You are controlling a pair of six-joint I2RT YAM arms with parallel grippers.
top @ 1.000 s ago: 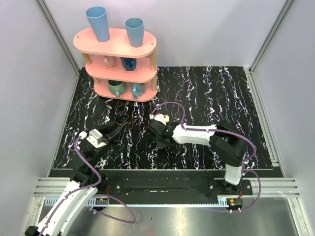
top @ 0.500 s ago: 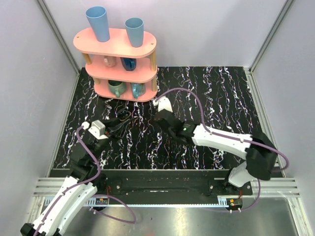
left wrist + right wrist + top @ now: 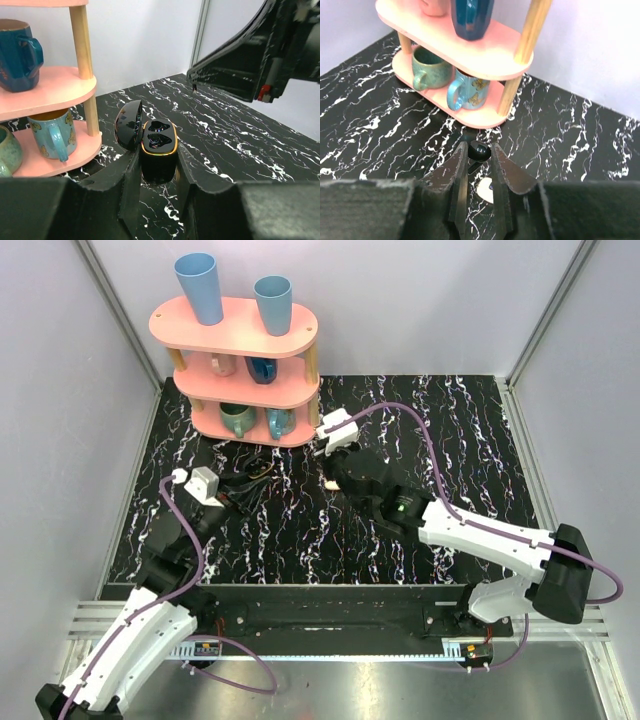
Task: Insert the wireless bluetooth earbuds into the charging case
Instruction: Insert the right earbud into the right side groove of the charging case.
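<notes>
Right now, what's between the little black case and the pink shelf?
Just a bare strip of table, seen in the left wrist view; the charging case and pink shelf stand apart.

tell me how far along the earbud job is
Done: the glossy black gold-rimmed clamshell case stands open, seemingly empty inside. In hand: the left tool clamps the case; the right tool seems to pinch a small black glossy nub, well apart from the case. Left: nothing looks seated in the case yet.

Glossy black gold-rimmed clamshell charging case [image 3: 159, 145], open
We see it upright, lid swung left; a cream-white rounded nub [image 3: 486, 190] lies on the tabletop [image 3: 370, 125].
</notes>
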